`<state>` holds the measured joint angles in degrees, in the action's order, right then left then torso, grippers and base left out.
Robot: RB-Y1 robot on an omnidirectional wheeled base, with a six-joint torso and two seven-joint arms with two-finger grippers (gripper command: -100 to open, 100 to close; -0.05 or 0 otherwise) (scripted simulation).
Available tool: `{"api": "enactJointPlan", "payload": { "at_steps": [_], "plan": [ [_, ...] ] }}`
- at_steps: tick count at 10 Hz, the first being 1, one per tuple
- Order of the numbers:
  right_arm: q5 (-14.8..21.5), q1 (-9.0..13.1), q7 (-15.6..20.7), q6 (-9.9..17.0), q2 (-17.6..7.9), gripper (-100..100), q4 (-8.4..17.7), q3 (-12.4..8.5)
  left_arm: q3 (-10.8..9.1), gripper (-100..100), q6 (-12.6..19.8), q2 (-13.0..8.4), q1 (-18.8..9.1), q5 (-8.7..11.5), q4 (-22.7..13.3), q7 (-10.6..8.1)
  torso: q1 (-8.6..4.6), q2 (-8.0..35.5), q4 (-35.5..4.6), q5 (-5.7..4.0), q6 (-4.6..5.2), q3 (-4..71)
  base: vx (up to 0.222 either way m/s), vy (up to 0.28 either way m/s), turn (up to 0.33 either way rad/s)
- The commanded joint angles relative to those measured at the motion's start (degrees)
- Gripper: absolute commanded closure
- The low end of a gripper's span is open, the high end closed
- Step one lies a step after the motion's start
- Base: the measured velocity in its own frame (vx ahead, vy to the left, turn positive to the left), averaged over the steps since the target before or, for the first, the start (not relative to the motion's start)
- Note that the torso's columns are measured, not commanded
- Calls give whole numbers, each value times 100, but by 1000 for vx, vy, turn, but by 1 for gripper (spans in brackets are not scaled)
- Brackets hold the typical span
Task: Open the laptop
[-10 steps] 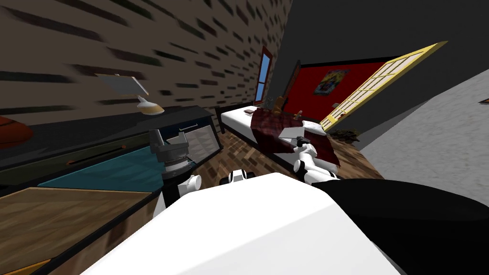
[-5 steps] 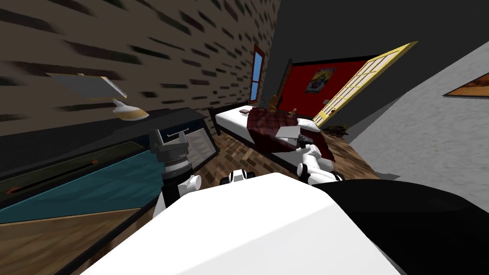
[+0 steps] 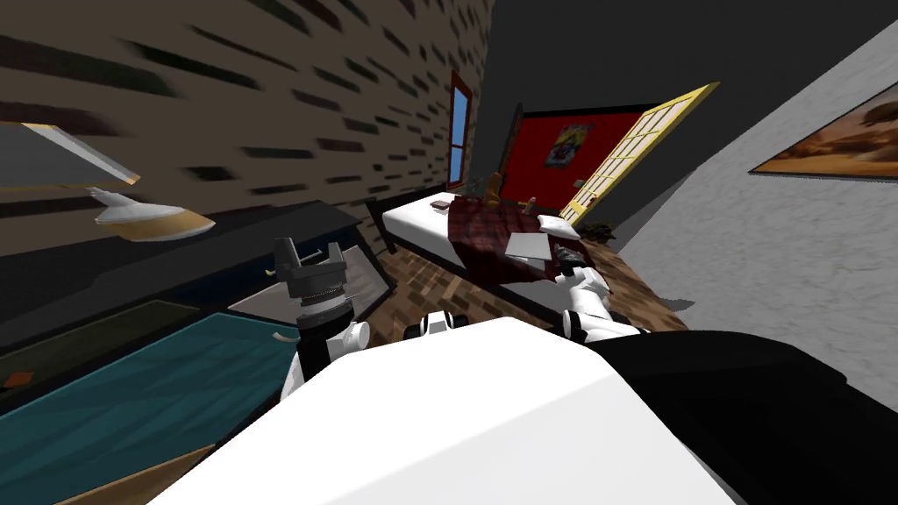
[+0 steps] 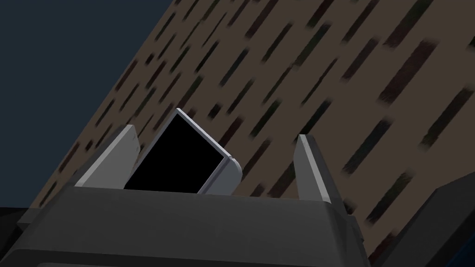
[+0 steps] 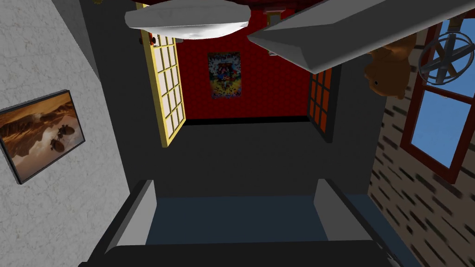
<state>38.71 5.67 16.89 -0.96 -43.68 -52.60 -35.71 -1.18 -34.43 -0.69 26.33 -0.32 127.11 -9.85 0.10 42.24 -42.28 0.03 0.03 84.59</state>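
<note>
The laptop [image 3: 529, 245] is a flat light grey slab on the dark red blanket [image 3: 478, 230] of the bed [image 3: 416, 219]. My right gripper [image 3: 566, 256] hovers just beside its near edge. In the right wrist view the laptop [image 5: 324, 30] is a grey wedge beyond the open right gripper [image 5: 236, 208], apart from the fingers, with nothing between them. I cannot tell how far its lid is lifted. My left gripper [image 3: 310, 252] is raised at my left side; its fingers [image 4: 113, 157] stand open and empty.
A white pillow [image 3: 557, 225] lies on the bed just past the laptop, and a brown teddy bear [image 5: 385, 69] sits by the window. A dark cabinet [image 3: 333, 224] with a teal drawer front lies to my left. A yellow-framed door [image 3: 627, 158] stands open beyond the bed.
The whole head view has swung, so I have turned. My right hand has drawn slightly back from the laptop's edge. The left arm holds its pose.
</note>
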Motion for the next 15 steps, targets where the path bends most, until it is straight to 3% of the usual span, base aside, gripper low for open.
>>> {"api": "enactJointPlan", "payload": {
  "at_steps": [1, 2, 3, 4, 5, 6, 7, 8, 9, 10, 11, 12, 13, 14, 15],
  "plan": [
    [-441, -428, -209, -318, -354, -100, -228, 363, 1, 0, 0, 0, -1, 0, 0, 0, -1, -7, 4, -1, -11, 5, 254, 72, -314],
    [-579, -544, -209, -318, -354, -100, -228, 363, 0, 0, 0, 0, 1, 0, 0, 0, -6, -19, 6, -1, 0, 12, 208, 69, -201],
    [-757, -729, -355, -513, -607, -100, -390, 582, 0, 0, 0, 0, -1, 0, 0, 0, -13, 1, 2, -5, -10, 2, 227, 101, -374],
    [-928, -883, -355, -513, -607, -100, -390, 623, 0, 0, 0, 0, 1, 0, 0, 0, -5, 4, -1, -1, 3, -2, 191, 89, -184],
    [-1114, -1095, -502, -708, -861, -100, -552, 863, 1, 0, 0, 0, -2, 0, 0, 0, -12, 16, -3, -4, -11, -9, 224, 93, -284],
    [-1277, -1221, -502, -708, -861, -100, -552, 882, 0, 0, 0, 0, 0, 0, 0, 0, -11, 3, -1, -3, 0, -2, 193, 87, -180],
    [-1457, -1417, -649, -903, -1114, -100, -714, 1123, 0, 0, 0, 0, -2, 0, 0, 0, -15, 10, -1, -5, -8, -4, 228, 93, -341],
    [-1625, -1560, -649, -903, -1114, -100, -714, 1141, 0, 0, 0, 0, 0, 0, 0, 0, -11, -2, 1, -3, 2, 1, 171, 89, -173],
    [-1797, -1759, -796, -1098, -1347, -100, -876, 1375, 0, 0, 0, -1, -2, 0, 0, 0, -13, 14, -1, -5, -9, -6, 178, 109, -301],
    [-1949, -1888, -796, -1098, -1367, -100, -876, 1401, 0, 0, 0, 0, -1, 0, 0, 0, -6, 10, -3, -3, 1, -6, 169, 109, -216],
    [-2119, -2055, -943, -1293, -1584, -100, -1038, 1624, 0, 0, 0, 0, -2, 0, 0, 0, -9, 10, -2, -2, -7, -5, 206, 138, -257],
    [-2291, -2224, -943, -1293, -1620, -100, -1038, 1660, 0, 0, 0, 0, -1, 0, 0, 0, 0, -5, 2, 0, -3, 3, 166, 120, -189],
    [-2178, -2090, -913, -1288, -1579, -100, -967, 1616, 0, 0, 0, 0, -2, 0, 0, 0, -12, 6, 1, -3, -7, -1, 57, 46, -26],
    [-2197, -2104, -927, -1296, -1588, 0, -971, 1629, 0, 0, 0, -1, -4, 0, 0, 0, -35, 32, -7, -10, -8, -18, 15, 12, 9],
    [-2195, -2101, -926, -1296, -1587, 0, -972, 1627, 0, 0, 1, -1, -4, 0, 0, 0, -38, 38, -11, -13, -3, -24, 8, 5, 1]
  ]
}}
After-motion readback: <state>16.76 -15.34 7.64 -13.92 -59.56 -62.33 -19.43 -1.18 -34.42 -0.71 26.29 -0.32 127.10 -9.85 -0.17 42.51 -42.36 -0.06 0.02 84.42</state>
